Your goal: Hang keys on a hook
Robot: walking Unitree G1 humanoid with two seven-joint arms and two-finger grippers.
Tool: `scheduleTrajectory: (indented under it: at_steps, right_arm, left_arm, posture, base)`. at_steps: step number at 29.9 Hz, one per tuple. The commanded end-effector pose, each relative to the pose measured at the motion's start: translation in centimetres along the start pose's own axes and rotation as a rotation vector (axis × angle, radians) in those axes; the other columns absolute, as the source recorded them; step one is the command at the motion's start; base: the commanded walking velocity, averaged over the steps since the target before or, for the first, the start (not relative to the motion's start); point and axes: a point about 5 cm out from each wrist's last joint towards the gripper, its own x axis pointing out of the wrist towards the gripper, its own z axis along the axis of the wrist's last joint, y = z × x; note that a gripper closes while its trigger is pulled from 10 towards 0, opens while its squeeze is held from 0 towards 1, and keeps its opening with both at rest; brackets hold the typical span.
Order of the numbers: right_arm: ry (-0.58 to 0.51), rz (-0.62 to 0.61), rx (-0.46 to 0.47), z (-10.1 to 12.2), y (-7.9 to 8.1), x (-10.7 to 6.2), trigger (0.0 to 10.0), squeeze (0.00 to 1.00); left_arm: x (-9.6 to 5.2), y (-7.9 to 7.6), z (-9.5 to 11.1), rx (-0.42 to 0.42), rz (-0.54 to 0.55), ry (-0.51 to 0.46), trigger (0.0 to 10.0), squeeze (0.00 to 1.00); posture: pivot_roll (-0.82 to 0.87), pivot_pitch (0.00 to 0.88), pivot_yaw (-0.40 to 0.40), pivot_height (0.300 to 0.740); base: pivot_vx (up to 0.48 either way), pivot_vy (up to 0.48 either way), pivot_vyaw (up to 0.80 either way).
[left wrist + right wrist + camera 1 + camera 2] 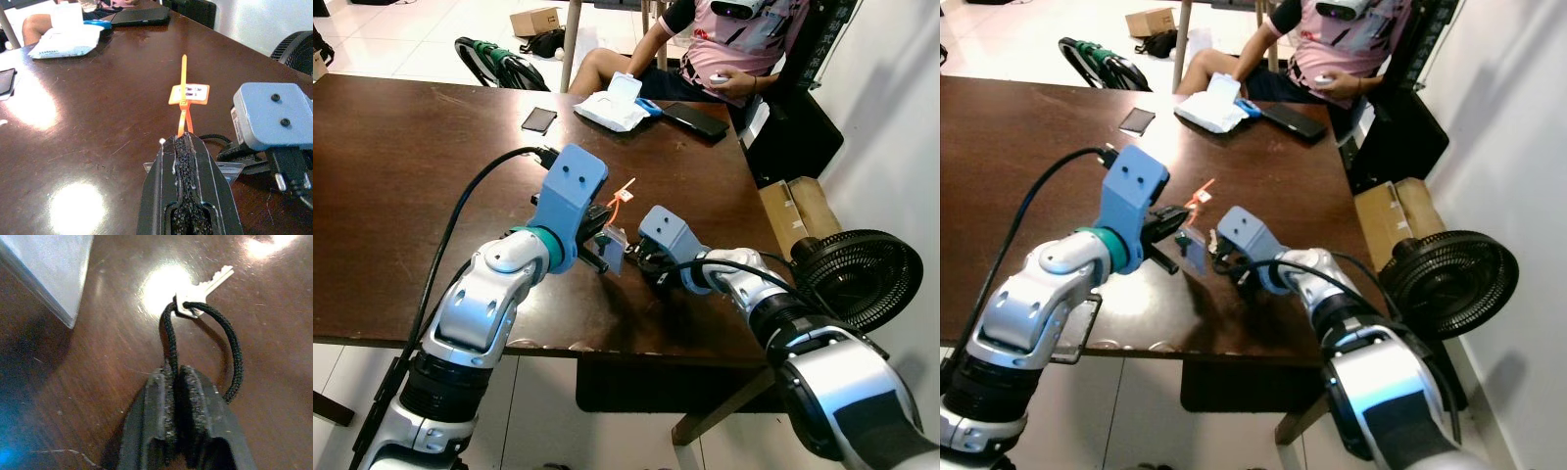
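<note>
Cord pinched between its closed fingers, our right gripper holds the black cord with the key lying on the table just ahead of it, ready to lift. Our left gripper is closed on a clear plastic piece with an orange tag. Head views show the key; we see no hook.

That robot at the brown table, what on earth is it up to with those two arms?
It is handling a silver key on a black cord loop. The right gripper is shut on the cord, with the key lying on the dark wooden table. The left gripper is shut on a clear plastic piece carrying an orange zip-tie tag. A seated person watches nearby.
</note>
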Motion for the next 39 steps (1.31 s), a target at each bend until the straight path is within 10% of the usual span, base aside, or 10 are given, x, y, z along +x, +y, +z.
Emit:
scheduleTrajectory:
  at_steps: [1,6,10,23,24,27,29,32,33,39]
  right_arm:
    - [0.143,0.021,0.021,-3.6,0.9,0.0,0.0,0.0]
    - [0.133,-0.027,0.117,-3.8,0.6,-0.1,0.0,0.0]
    - [-0.073,-0.056,0.475,-1.1,-0.4,-0.2,0.0,0.0]
    - [-0.418,-0.041,0.607,3.9,-2.5,-1.3,0.0,0.0]
    - [-0.446,-0.062,0.607,4.3,-2.9,-1.6,10.0,0.0]
    - [-0.45,-0.079,0.604,4.4,-3.2,-1.7,10.0,0.0]
    - [-0.342,-0.094,0.506,3.3,-2.6,-1.2,10.0,0.69]
    - [-0.304,-0.092,0.473,2.9,-2.3,-1.0,10.0,0.69]
    - [-0.26,-0.058,0.421,2.4,-1.5,-0.6,10.0,1.0]
    - [-0.236,-0.03,0.392,2.2,-1.1,-0.4,10.0,1.0]
  left_arm:
    - [0.0,-0.1,-0.3,0.012,-0.007,0.015,10.0,0.0]
    - [0.1,-0.2,-0.3,0.016,-0.006,0.013,10.0,0.0]
    - [0.2,-0.1,-0.2,0.018,-0.003,0.007,10.0,0.0]
    - [0.0,0.1,-0.2,0.02,-0.001,0.007,10.0,0.0]
    - [0.0,0.1,-0.3,0.02,-0.003,0.01,10.0,0.0]
    - [0.0,0.1,-0.3,0.021,-0.004,0.012,10.0,0.0]
    - [0.0,0.0,-0.4,0.022,-0.007,0.015,10.0,0.0]
    - [0.0,0.0,-0.4,0.022,-0.008,0.016,10.0,0.0]
    - [0.0,0.0,-0.4,0.023,-0.009,0.016,10.0,0.0]
    - [0.0,0.0,-0.4,0.023,-0.009,0.017,10.0,0.0]
  posture:
    - [0.11,0.0,0.028,0.74]
    - [0.11,0.0,0.022,0.74]
    - [0.11,0.0,0.017,0.74]
    - [0.11,0.0,0.034,0.74]
    - [0.11,0.0,0.043,0.74]
    - [0.11,0.0,0.044,0.74]
    - [0.11,0.0,0.046,0.74]
    - [0.11,0.0,0.046,0.74]
    - [0.12,0.0,0.044,0.74]
    - [0.12,0.0,0.044,0.74]
  base:
    - [0.0,0.0,0.0]
    - [0.0,0.0,0.0]
    - [0.0,0.0,0.0]
    - [0.0,0.0,0.0]
    - [0.0,0.0,0.0]
    - [0.0,0.0,0.0]
    - [0.0,0.0,0.0]
    - [0.0,0.0,0.0]
    - [0.0,0.0,0.0]
    - [0.0,0.0,0.0]
